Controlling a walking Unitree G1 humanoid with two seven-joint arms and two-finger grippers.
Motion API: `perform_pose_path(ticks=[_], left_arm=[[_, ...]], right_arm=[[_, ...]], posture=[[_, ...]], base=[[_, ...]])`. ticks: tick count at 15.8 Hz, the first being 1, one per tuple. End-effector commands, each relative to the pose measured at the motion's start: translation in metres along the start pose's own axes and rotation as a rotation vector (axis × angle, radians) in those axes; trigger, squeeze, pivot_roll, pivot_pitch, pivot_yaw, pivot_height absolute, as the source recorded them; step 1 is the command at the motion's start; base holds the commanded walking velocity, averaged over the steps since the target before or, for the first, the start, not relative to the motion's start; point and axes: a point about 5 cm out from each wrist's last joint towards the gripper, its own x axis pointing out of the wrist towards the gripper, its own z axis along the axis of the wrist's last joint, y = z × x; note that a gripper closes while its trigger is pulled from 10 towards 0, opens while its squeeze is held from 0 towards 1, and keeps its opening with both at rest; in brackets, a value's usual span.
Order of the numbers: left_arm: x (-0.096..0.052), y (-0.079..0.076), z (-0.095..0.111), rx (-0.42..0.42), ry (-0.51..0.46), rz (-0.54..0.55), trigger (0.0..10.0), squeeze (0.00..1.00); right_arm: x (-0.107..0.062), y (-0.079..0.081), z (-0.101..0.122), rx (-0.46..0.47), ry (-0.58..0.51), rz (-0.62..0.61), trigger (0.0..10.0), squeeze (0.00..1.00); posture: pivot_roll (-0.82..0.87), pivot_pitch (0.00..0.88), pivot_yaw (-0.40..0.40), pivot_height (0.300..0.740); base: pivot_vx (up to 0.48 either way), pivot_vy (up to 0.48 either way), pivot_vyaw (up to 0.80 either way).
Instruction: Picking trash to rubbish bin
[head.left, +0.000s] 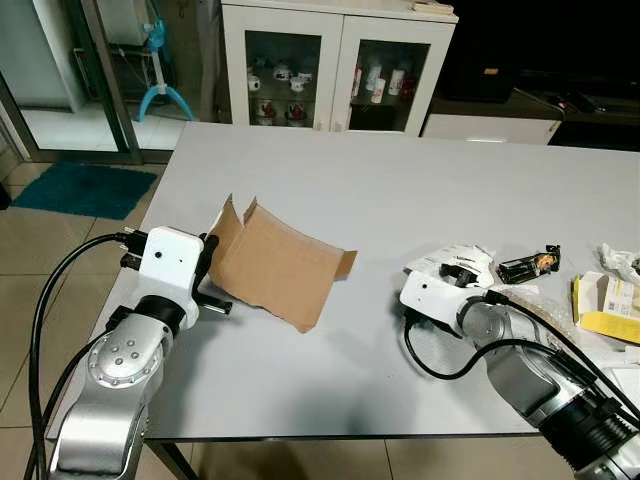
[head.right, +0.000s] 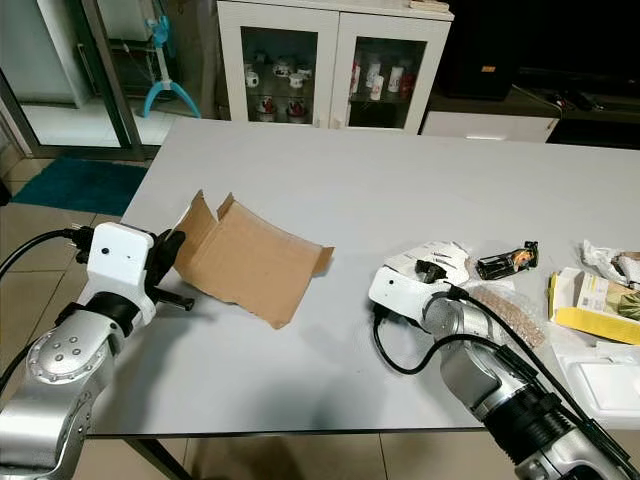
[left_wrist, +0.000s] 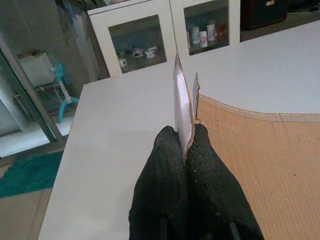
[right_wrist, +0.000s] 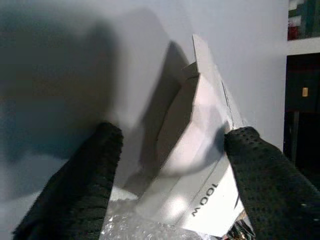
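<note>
Cardboard (head.left: 275, 265) flap pinched, left hand (left_wrist: 185, 150).

Home, dining/living rm by the look. Big white table (head.left: 400, 200) on beige tiled floor (head.left: 60, 260). White glass-door cabinet (head.left: 335, 65) w/ mugs & bottles behind. Teal rug (head.left: 85, 188) by sliding glass door (head.left: 60, 90); dark TV unit (head.left: 560, 95) at back.

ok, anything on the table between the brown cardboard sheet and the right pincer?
Nothing: bare white tabletop separates the brown cardboard sheet from the right pincer, seen in both eye views. That pincer is open around a white paper wrapper.
</note>
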Motion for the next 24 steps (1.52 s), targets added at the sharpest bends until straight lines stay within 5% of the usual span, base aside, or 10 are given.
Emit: perform_pose_path(ticks=[1,17,21,24], left_arm=[[0.004,-0.004,0.002,0.011,-0.01,-0.022,10.0,0.0],[0.014,0.005,0.008,0.006,-0.056,0.061,10.0,0.0],[0.018,0.009,0.011,-0.021,-0.082,0.119,10.0,0.0],[0.023,0.007,0.015,-0.03,-0.1,0.127,10.0,0.0]], right_arm=[[-0.001,-0.002,-0.012,0.014,0.039,-0.006,0.0,0.0],[-0.004,-0.023,0.004,0.049,-0.054,-0.119,0.0,0.0],[-0.025,-0.061,0.029,0.1,-0.177,-0.257,0.0,0.0],[-0.036,-0.076,0.038,0.128,-0.224,-0.308,0.0,0.0]], posture=[[0.1,0.0,-0.061,0.74],[0.07,0.0,-0.06,0.74],[0.05,0.0,-0.049,0.74],[0.05,0.0,-0.051,0.74]], base=[[0.0,0.0,0.0],[0.0,0.0,0.0],[0.0,0.0,0.0],[0.0,0.0,0.0]])
